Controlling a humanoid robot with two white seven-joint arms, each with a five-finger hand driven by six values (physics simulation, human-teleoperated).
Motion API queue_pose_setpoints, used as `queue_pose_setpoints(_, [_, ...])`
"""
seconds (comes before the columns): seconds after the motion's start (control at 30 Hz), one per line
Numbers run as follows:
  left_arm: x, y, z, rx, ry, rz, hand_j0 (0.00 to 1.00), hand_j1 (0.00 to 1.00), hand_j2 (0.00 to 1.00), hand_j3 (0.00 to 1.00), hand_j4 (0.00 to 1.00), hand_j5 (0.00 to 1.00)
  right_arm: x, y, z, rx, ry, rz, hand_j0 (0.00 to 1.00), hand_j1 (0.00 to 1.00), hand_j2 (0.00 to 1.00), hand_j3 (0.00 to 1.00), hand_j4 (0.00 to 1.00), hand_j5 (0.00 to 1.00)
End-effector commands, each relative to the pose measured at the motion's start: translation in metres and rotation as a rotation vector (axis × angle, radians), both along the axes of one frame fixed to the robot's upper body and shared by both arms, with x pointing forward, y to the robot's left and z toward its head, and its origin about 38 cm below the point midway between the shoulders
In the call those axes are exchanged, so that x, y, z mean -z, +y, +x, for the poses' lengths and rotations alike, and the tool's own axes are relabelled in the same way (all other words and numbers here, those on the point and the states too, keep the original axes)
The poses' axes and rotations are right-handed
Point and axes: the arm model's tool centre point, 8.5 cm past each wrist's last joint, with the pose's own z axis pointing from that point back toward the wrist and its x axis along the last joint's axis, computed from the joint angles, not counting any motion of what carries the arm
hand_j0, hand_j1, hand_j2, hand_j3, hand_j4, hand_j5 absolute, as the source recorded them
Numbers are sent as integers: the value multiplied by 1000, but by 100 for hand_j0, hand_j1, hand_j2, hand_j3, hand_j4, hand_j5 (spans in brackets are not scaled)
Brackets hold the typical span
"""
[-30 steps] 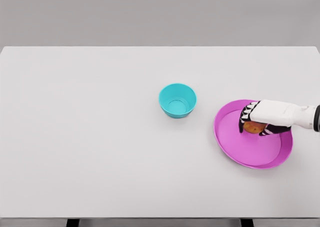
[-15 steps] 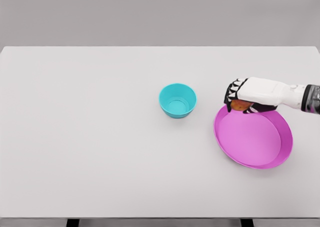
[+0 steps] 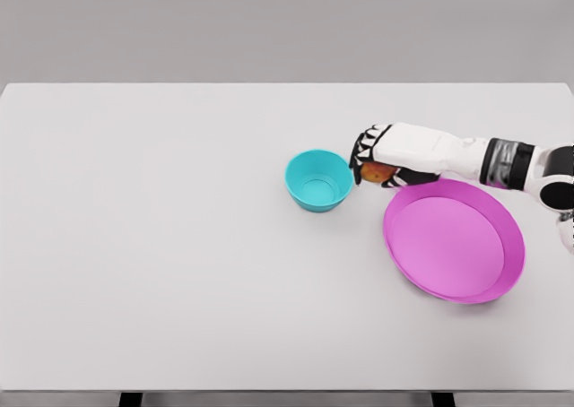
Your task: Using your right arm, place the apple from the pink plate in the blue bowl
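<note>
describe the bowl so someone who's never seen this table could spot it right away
On the white table, look near the middle, just left of the big pink plate. The blue bowl is small, deep, round and turquoise, with the right hand holding the apple beside its right rim.

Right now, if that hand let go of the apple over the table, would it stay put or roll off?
The apple looks round, so it would probably roll on the flat white table. The right hand wraps it with curled fingers, suggesting it is firm. Dropped into the blue bowl, its walls would likely stop it.
</note>
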Motion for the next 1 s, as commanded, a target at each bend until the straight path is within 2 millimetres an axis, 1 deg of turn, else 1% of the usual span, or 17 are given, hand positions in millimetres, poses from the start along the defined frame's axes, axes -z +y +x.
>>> queue_pose_setpoints(0.0, [0,0,0,0,0,0,100,100,100,100,100,100,3,7,1,-6,9,12,44,44,44,44,44,44])
queue_pose_setpoints(0.1, [0,0,0,0,-1,0,100,100,100,100,100,100,10,25,6,-31,28,24,44,44,44,44,44,44])
queue_pose_setpoints(0.2, [0,0,0,0,0,0,100,100,100,100,100,100,13,33,10,-36,32,21,44,44,44,44,44,44])
queue_pose_setpoints(0.23, [0,0,0,0,0,0,100,100,100,100,100,100,12,41,14,-48,32,21,45,45,45,45,45,45])
queue_pose_setpoints(0.3, [0,0,0,0,0,0,100,100,100,100,100,100,15,46,16,-52,43,21,45,45,45,45,45,45])
queue_pose_setpoints(0.33, [0,0,0,0,0,0,100,100,100,100,100,100,16,45,19,-44,43,8,45,45,45,45,45,45])
queue_pose_setpoints(0.37, [0,0,0,0,0,0,100,100,100,100,100,100,19,51,21,-48,49,12,45,45,45,45,45,45])
queue_pose_setpoints(0.4, [0,0,0,0,0,0,100,100,100,100,100,100,20,52,24,-49,54,4,45,45,45,45,45,45])
queue_pose_setpoints(0.5, [0,0,0,0,0,0,100,100,100,100,100,100,17,60,26,-62,44,2,46,46,46,46,46,46])
queue_pose_setpoints(0.67, [0,0,0,0,0,0,100,100,100,100,100,100,24,75,29,-77,67,2,47,47,47,47,47,47])
queue_pose_setpoints(0.73, [0,0,0,0,0,0,100,100,100,100,100,100,22,75,31,-77,64,0,47,47,47,47,47,47])
queue_pose_setpoints(0.87, [0,0,0,0,0,0,100,100,100,100,100,100,23,89,37,-93,75,-6,48,48,48,48,48,48])
queue_pose_setpoints(0.93, [0,0,0,0,-1,0,100,100,100,100,100,100,24,89,37,-92,78,-7,48,48,48,48,48,48])
queue_pose_setpoints(0.97, [0,0,0,0,0,0,100,100,100,100,100,100,24,89,38,-91,78,-8,50,50,50,50,50,50])
